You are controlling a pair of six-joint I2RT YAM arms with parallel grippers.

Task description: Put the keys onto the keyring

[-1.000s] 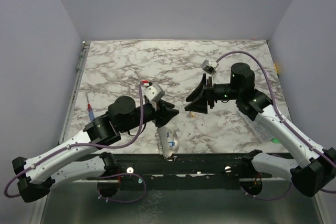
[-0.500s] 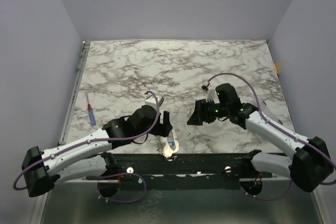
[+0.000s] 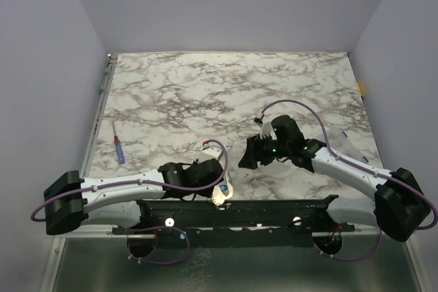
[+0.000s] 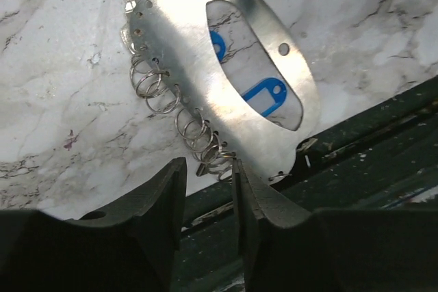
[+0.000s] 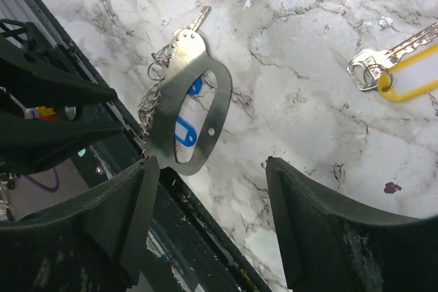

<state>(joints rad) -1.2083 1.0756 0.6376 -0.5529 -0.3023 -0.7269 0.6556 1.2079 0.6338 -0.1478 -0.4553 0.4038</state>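
Change: both arms dropped low over worktop (image 3: 205, 87) | left claw (image 4: 208, 176) narrow, nothing gripped, tips at keyring (image 4: 191, 52) rings, bottom centre of top view | right claw (image 5: 212, 217) wide, empty | blue keys (image 4: 263, 95) show through keyring opening; yellow key (image 5: 393, 66) loose, upper right | judged: pickup imminent, threading not begun

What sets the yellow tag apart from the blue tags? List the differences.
The yellow tag is yellow-framed, the blue tags blue-framed. The yellow tag lies on open marble, apart from the keyring plate; the blue tags lie under it, seen through its cutout. The yellow tag's silver key lies exposed; the blue tags' keys are largely covered. All are framed label tags.
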